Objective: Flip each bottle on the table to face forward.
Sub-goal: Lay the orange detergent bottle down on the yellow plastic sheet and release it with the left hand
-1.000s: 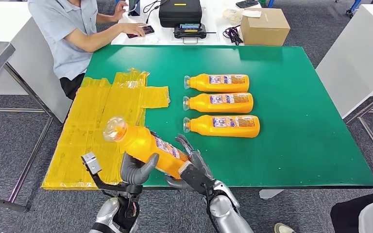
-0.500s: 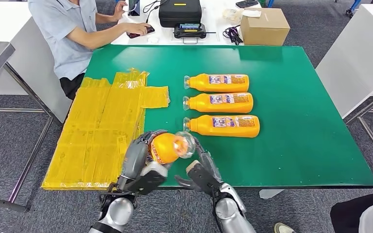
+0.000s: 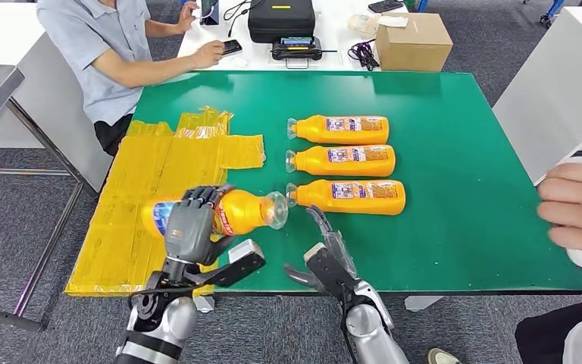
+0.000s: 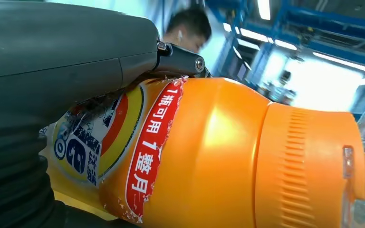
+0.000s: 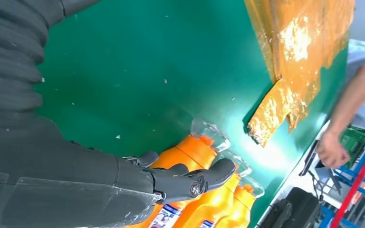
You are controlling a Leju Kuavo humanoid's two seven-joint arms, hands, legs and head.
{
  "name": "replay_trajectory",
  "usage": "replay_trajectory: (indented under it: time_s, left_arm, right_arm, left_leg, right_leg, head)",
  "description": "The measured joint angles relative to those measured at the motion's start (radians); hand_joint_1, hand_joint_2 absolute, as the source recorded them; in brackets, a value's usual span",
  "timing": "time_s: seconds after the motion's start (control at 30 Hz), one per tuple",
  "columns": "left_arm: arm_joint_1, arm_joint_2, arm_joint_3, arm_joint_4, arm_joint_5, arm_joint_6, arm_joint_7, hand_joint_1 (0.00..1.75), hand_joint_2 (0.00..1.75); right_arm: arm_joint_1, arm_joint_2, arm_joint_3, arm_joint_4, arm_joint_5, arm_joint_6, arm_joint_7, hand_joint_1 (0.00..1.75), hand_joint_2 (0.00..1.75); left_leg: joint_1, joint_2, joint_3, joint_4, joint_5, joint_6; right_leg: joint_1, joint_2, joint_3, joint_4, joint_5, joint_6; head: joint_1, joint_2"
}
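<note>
a green table [image 3: 455, 227] is seen with three orange bottles [image 3: 342, 160] laid flat in a row, labels up, clear caps all turned toward the yellow taped patch [image 3: 151, 174]. a fourth bottle [image 3: 231, 213] is gripped around its middle by the left hand [image 3: 189, 227] and held off the table over the near edge, its long side lying across, but its clear cap [image 3: 276, 209] is pointed the other way, toward the row. the right hand [image 3: 326, 254] is held open with nothing in it, just beside that cap, so the left hand is judged better placed to set the bottle down.
</note>
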Motion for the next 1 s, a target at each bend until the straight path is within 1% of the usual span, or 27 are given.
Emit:
replay_trajectory:
  time_s: [0.1,0.2,0.33,0.43,0.6,0.63,0.67,0.7,0.77,0.8,0.83,0.87,1.0]
  left_arm:
    - [-0.05,0.017,0.018,0.075,-0.171,0.001,0.093,1.75,1.75]
    - [-0.105,0.04,0.033,0.192,-0.232,0.0,0.143,1.75,1.75]
    - [-0.158,0.063,0.049,0.321,-0.239,0.003,0.155,1.75,1.75]
    - [-0.192,0.075,0.063,0.396,-0.226,-0.033,0.16,1.75,1.75]
    - [-0.233,0.09,0.095,0.49,-0.198,-0.056,0.152,1.75,1.75]
    - [-0.237,0.093,0.098,0.502,-0.198,-0.057,0.152,1.7,1.75]
    - [-0.241,0.094,0.1,0.512,-0.2,-0.057,0.153,1.47,1.75]
    - [-0.244,0.096,0.103,0.521,-0.202,-0.057,0.156,1.18,1.75]
    - [-0.249,0.098,0.111,0.538,-0.208,-0.054,0.164,0.4,1.75]
    - [-0.251,0.099,0.114,0.544,-0.212,-0.052,0.166,0.19,1.75]
    - [-0.253,0.1,0.116,0.551,-0.214,-0.05,0.167,0.05,1.75]
    - [-0.255,0.101,0.118,0.557,-0.216,-0.049,0.168,0.01,1.75]
    - [-0.27,0.102,0.123,0.584,-0.221,-0.048,0.176,0.0,1.75]
  right_arm:
    - [-0.012,0.0,0.0,0.004,-0.009,0.004,-0.009,0.0,1.75]
    - [-0.022,0.0,0.0,0.011,-0.016,0.004,-0.02,0.0,1.75]
    - [-0.028,0.0,0.0,0.021,-0.018,0.004,-0.027,0.0,1.75]
    - [-0.03,0.0,0.002,0.025,-0.015,0.004,-0.032,0.0,1.75]
    - [-0.03,0.0,0.006,0.025,-0.011,0.004,-0.037,0.0,1.75]
    - [-0.03,0.0,0.007,0.025,-0.011,0.004,-0.037,0.0,1.75]
    - [-0.03,0.0,0.008,0.025,-0.012,0.004,-0.038,0.0,1.75]
    - [-0.03,0.0,0.009,0.025,-0.014,0.004,-0.039,0.0,1.75]
    - [-0.028,0.0,0.01,0.025,-0.018,0.004,-0.04,0.0,1.75]
    - [-0.027,0.0,0.01,0.025,-0.02,0.004,-0.04,0.0,1.75]
    - [-0.026,0.0,0.01,0.025,-0.022,0.005,-0.04,0.0,1.75]
    - [-0.025,0.0,0.01,0.025,-0.023,0.006,-0.04,0.0,1.75]
    - [-0.024,0.0,0.01,0.025,-0.027,0.007,-0.039,0.0,1.75]
  left_leg:
    - [0.0,0.0,0.0,0.0,0.001,0.0]
    - [0.0,0.0,0.0,0.0,0.001,0.0]
    - [0.0,0.0,0.0,0.0,0.001,0.0]
    - [0.0,0.0,0.0,0.0,0.001,0.0]
    - [0.0,0.0,0.0,0.0,0.001,0.0]
    - [0.0,0.0,0.0,0.0,0.001,0.0]
    - [0.0,0.0,0.0,0.0,0.001,0.0]
    - [0.0,0.0,0.0,0.0,0.001,0.0]
    - [0.0,0.0,0.0,0.0,0.001,0.0]
    - [0.0,0.0,0.0,0.0,0.001,0.0]
    - [0.0,0.0,0.0,0.0,0.001,0.0]
    - [0.0,0.0,0.0,0.0,0.001,0.0]
    - [0.0,0.0,0.0,0.0,0.001,0.0]
  right_leg:
    - [0.0,0.0,0.0,0.0,0.0,0.0]
    - [0.0,0.0,0.0,0.0,0.0,0.0]
    - [0.0,0.0,0.0,0.001,0.0,0.0]
    - [0.0,0.0,0.0,0.001,0.0,0.0]
    - [0.0,0.0,0.0,0.001,0.0,0.0]
    - [0.0,0.0,0.0,0.001,0.0,0.0]
    - [0.0,0.0,0.0,0.001,0.0,0.0]
    - [0.0,0.0,0.0,0.001,0.0,0.0]
    - [0.0,0.0,0.0,0.001,0.0,0.0]
    - [0.0,0.0,0.0,0.001,0.0,0.0]
    - [0.0,0.0,0.0,0.001,0.0,0.0]
    - [0.0,0.0,0.0,0.001,0.0,0.0]
    - [0.0,0.0,0.0,0.001,0.0,0.0]
  head:
    - [0.0,0.0]
    - [0.0,0.0]
    - [0.0,0.0]
    - [0.0,0.0]
    - [0.0,0.0]
    - [0.0,0.0]
    - [0.0,0.0]
    - [0.0,0.0]
    - [0.0,0.0]
    - [0.0,0.0]
    - [0.0,0.0]
    - [0.0,0.0]
    - [0.0,0.0]
